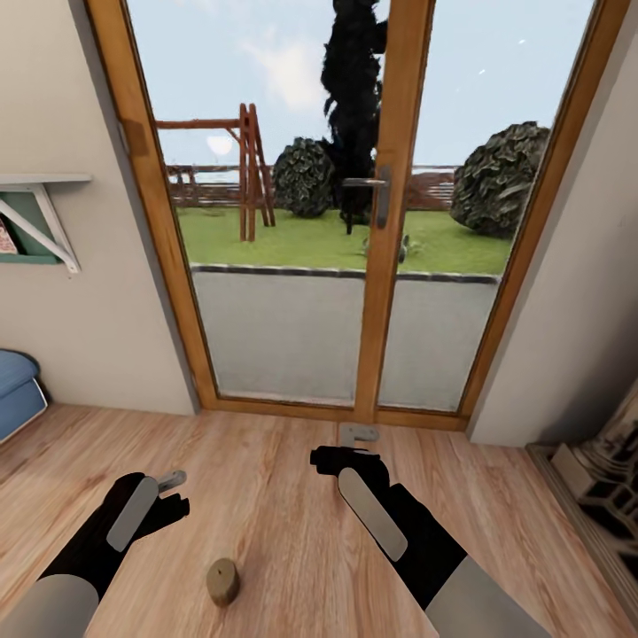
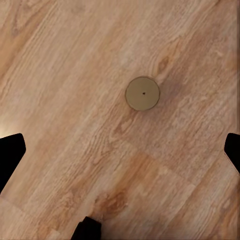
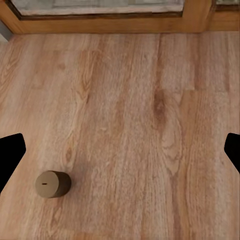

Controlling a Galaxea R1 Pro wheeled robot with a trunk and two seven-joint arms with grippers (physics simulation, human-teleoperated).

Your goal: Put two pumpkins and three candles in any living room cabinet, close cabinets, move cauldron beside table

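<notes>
Light wood plank floor (image 1: 292,532) runs up to a pair of timber-framed glass doors (image 1: 381,221) that look out on a lawn and a swing frame. On the floor, between the two arms and close to the robot's body, stands the brown candle (image 1: 223,581), a short stubby cylinder sitting upright on its flat end. From the left wrist camera the candle (image 2: 142,93) is seen almost straight from above, with a tiny dark wick dot at the centre of its round top.

The left claw (image 1: 168,492) hangs over the floor just beyond the candle, its two fingers spread wide apart and holding nothing. The right claw (image 1: 341,461) hovers nearer the doors, also empty, its jaws likewise parted (both wrist views show only dark fingertips at the picture edges). From the right wrist camera the candle (image 3: 52,184) stands off to one side on the planks.

The candle will probably handle as a light, stiff piece, its waxy surface likely somewhat slippery. The sensible hold appears to be across the curved side wall at mid-height, fingers coming down on opposite sides, since it is squat enough to tip or roll if nudged off-centre.
</notes>
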